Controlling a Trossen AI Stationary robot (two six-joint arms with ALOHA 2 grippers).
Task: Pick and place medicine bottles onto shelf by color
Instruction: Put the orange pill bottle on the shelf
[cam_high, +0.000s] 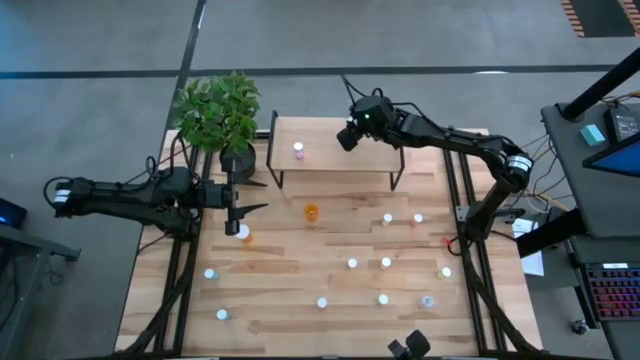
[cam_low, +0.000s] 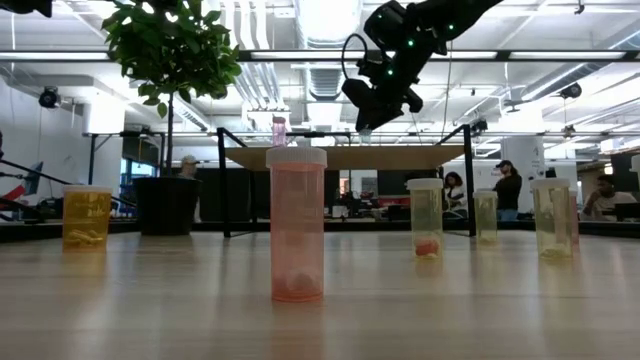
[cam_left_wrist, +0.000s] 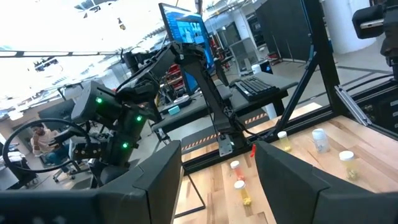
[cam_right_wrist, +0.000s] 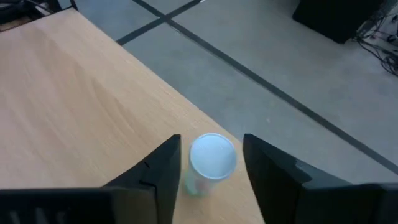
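Left gripper (cam_high: 243, 208), fingers spread and empty, hovers over the table beside an upright orange bottle (cam_high: 243, 234). A pink bottle (cam_high: 298, 151) stands on the shelf (cam_high: 330, 160). Right gripper (cam_right_wrist: 209, 163), spread, brackets a pale-capped bottle (cam_right_wrist: 211, 157) standing upright at the shelf's edge, its body mostly hidden.

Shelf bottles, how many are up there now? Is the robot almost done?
Not nearly. One pink bottle stands on the shelf. The right gripper is over the shelf with a pale-capped bottle. The left gripper hangs open near an orange bottle. About a dozen more wait on the table.
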